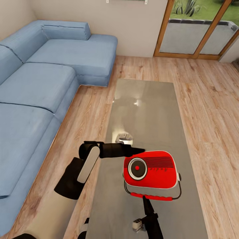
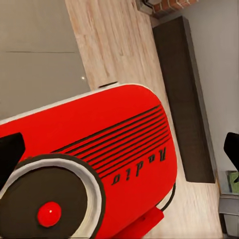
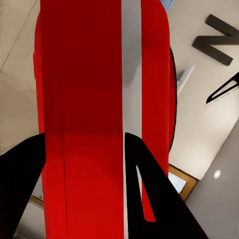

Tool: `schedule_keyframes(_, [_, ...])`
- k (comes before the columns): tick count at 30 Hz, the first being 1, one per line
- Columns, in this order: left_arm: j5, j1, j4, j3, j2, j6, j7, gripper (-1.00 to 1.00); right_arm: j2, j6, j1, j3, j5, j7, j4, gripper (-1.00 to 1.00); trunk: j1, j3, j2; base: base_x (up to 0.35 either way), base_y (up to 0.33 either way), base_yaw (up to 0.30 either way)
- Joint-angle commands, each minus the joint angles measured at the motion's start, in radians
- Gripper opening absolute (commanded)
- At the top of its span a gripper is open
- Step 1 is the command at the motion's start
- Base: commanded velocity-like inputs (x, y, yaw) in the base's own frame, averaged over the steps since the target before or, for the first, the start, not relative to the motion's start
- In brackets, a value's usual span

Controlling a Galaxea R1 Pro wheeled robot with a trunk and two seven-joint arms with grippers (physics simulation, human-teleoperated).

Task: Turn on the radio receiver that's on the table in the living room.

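Glossy red radio receiver (image 1: pixel 151 169), rounded box with white band, round dial and ribbed grille on the upward face, thin wire handle with red grip. Held just above the near end of the long grey reflective table (image 1: pixel 146 109), tilted face-up. Right gripper (image 3: pixel 84 164) clamped on its red handle grip, black fingers either side. Left gripper (image 1: pixel 141 151) at the dial-side edge; jaws wide open, both tips visible. Blue fabric sofa (image 1: pixel 39 83) on wood-plank floor (image 1: pixel 205 99). Right arm cut off by the frame.
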Motion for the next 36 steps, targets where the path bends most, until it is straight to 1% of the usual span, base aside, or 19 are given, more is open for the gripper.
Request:
schedule_keyframes(1, [0.0, 0.0, 0.0, -0.002, 0.005, 0.0, 0.0, 1.0, 0.0, 0.001, 0.0, -0.001, 0.006, 0.0, -0.001, -1.0, 0.0, 0.0, 0.0, 0.0, 0.0, 0.0])
schedule_keyframes(5, [-0.002, 0.0, -0.003, -0.02, 0.02, 0.0, 0.006, 1.0, -0.001, 0.001, 0.0, -0.01, 0.006, 0.001, -0.001, -1.0, 0.0, 0.0, 0.0, 0.0, 0.0, 0.0])
schedule_keyframes(7, [-0.003, 0.0, 0.0, -0.038, 0.042, 0.0, 0.033, 1.0, -0.001, 0.001, 0.0, -0.018, 0.005, 0.002, -0.001, -1.0, 0.0, 0.0, 0.0, 0.0, 0.0, 0.0])
schedule_keyframes(8, [-0.003, 0.0, 0.002, -0.041, 0.048, 0.0, 0.043, 1.0, -0.001, 0.001, 0.0, -0.019, 0.005, 0.002, -0.001, -1.0, 0.0, 0.0, 0.0, 0.0, 0.0, 0.0])
schedule_keyframes(9, [-0.002, 0.0, 0.009, -0.046, 0.064, 0.0, 0.067, 1.0, -0.001, 0.0, 0.0, -0.02, 0.005, 0.002, -0.001, -1.0, 0.0, 0.0, 0.0, 0.0, 0.0, 0.0])
schedule_keyframes(11, [0.001, 0.0, 0.035, -0.051, 0.104, 0.0, 0.103, 1.0, -0.002, 0.0, 0.0, -0.022, 0.005, 0.002, -0.001, -1.0, 0.0, 0.0, 0.0, 0.0, 0.0, 0.0])
schedule_keyframes(14, [0.004, 0.011, 0.062, -0.054, 0.154, 0.0, 0.124, 1.0, -0.003, -0.003, 0.0, -0.023, 0.005, 0.002, -0.001, -1.0, 0.0, 0.0, 0.0, 0.0, 0.0, 0.0])
schedule_keyframes(17, [0.006, 0.019, 0.061, -0.055, 0.171, 0.0, 0.128, 1.0, -0.002, -0.006, 0.0, -0.024, 0.005, 0.002, -0.001, -1.0, 0.0, 0.0, 0.0, 0.0, 0.0, 0.0])
schedule_keyframes(21, [0.007, 0.022, 0.057, -0.056, 0.176, 0.0, 0.129, 1.0, -0.001, -0.01, 0.0, -0.027, 0.005, 0.002, -0.001, -1.0, 0.0, 0.0, 0.0, 0.0, 0.0, 0.0])
schedule_keyframes(23, [0.01, 0.023, 0.057, -0.06, 0.176, 0.0, 0.13, 1.0, 0.001, -0.011, 0.0, -0.035, 0.005, 0.002, -0.001, -1.0, 0.0, 0.0, 0.0, 0.0, 0.0, 0.0])
schedule_keyframes(25, [0.017, 0.023, 0.056, -0.075, 0.175, 0.0, 0.13, 1.0, 0.002, -0.011, 0.0, -0.037, 0.006, 0.002, -0.001, -1.0, 0.0, 0.0, 0.0, 0.0, 0.0, 0.0])
schedule_keyframes(28, [0.049, 0.023, 0.054, -0.133, 0.171, 0.0, 0.131, 1.0, 0.003, -0.011, 0.0, -0.038, 0.005, 0.002, -0.001, -1.0, 0.0, 0.0, 0.0, 0.0, 0.0, 0.0])
schedule_keyframes(30, [0.064, 0.023, 0.039, -0.162, 0.169, 0.0, 0.131, 1.0, 0.003, -0.011, 0.0, -0.038, 0.005, 0.002, -0.001, -1.0, 0.0, 0.0, 0.0, 0.0, 0.0, 0.0])
schedule_keyframes(33, [0.08, 0.023, 0.013, -0.177, 0.168, 0.0, 0.132, 1.0, 0.004, -0.011, 0.0, -0.038, 0.005, 0.002, -0.001, -1.0, 0.0, 0.0, 0.0, 0.0, 0.0, 0.0])
schedule_keyframes(36, [0.092, 0.023, 0.002, -0.183, 0.167, 0.0, 0.132, 1.0, 0.003, -0.011, 0.0, -0.037, 0.005, 0.002, -0.001, -1.0, 0.0, 0.0, 0.0, 0.0, 0.0, 0.0])
